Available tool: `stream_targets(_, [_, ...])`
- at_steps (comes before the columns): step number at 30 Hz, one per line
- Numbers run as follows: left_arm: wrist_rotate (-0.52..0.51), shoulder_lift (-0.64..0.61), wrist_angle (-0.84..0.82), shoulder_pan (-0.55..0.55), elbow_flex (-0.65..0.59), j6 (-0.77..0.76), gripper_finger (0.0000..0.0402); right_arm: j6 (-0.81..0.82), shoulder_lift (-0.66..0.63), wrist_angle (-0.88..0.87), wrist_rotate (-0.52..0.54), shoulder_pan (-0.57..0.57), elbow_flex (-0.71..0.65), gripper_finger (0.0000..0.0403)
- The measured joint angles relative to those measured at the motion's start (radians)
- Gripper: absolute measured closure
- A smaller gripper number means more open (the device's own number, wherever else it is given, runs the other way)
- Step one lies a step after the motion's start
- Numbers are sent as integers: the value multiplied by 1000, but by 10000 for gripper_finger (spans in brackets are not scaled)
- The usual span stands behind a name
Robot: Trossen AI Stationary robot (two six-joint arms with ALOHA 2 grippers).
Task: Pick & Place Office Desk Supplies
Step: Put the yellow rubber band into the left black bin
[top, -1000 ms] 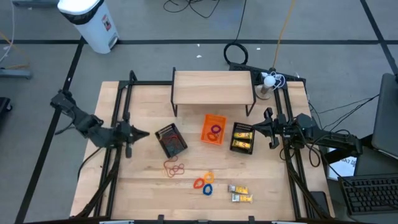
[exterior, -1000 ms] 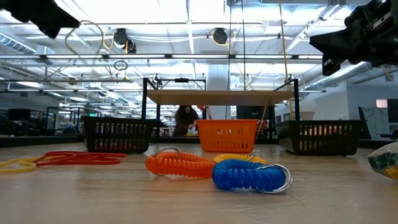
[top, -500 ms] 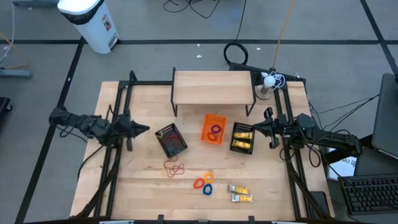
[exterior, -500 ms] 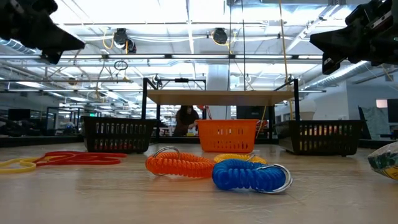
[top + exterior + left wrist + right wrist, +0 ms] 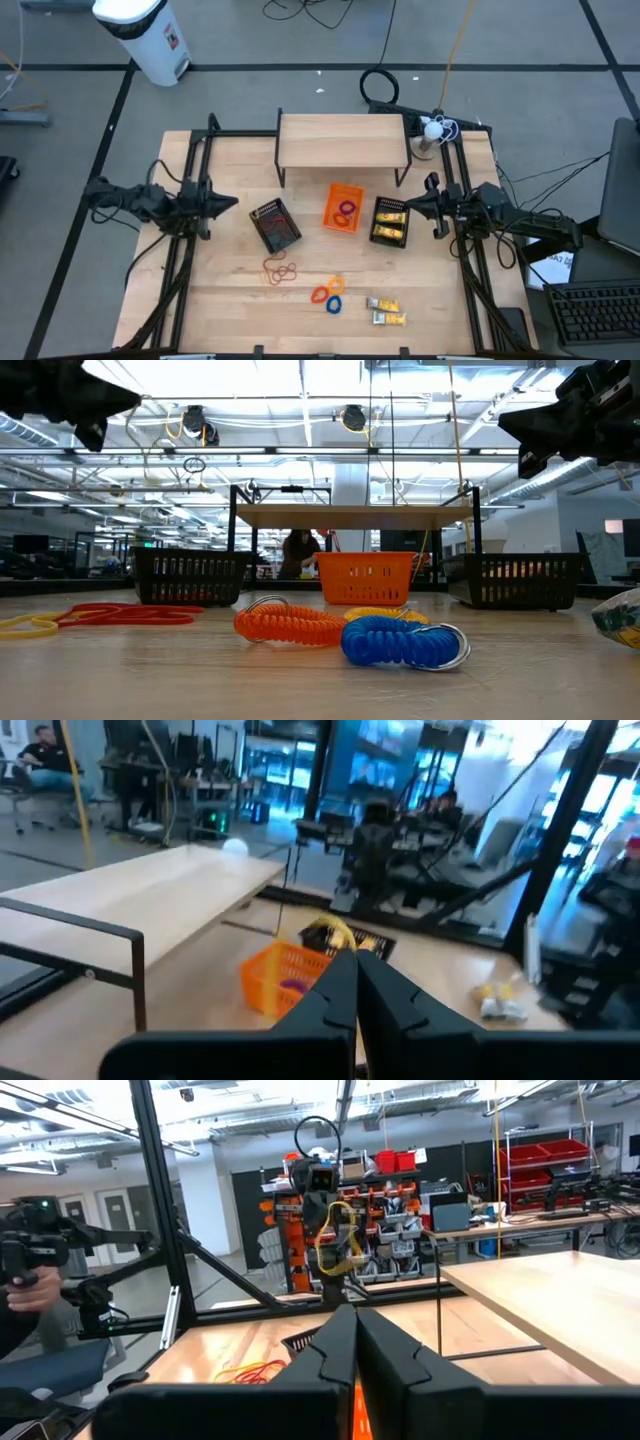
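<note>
Near the counter's front, rubber bands [image 5: 280,270], rings [image 5: 328,293] and packets [image 5: 384,310] lie loose, while left tool [image 5: 228,207] and right tool [image 5: 410,204] hang empty, fingers together, so I'd part one before descending squarely on one item.

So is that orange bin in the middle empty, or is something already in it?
Not empty. In the high view the orange bin holds a couple of small rings, reddish and purple, lying on its floor.

Orange plastic bin [image 5: 343,207], two black mesh bins [image 5: 275,225], wooden shelf [image 5: 343,140], white trash can [image 5: 145,35]
</note>
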Motion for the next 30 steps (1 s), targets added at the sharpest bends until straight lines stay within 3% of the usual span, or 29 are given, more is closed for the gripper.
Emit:
stream_targets(5, [11,246,-28,48,104,-3,401,-6,0,3,3,0,0,399])
stream_targets(14, [169,713,-108,180,242,-25,401,-2,0,-7,2,0,0,399])
stream_targets(21, [262,909,-104,249,264,-23,401,0,1,-19,2,0,0,399])
stream_targets(30, [312,1126,-115,285,264,-16,401,0,3,-18,1,0,0,399])
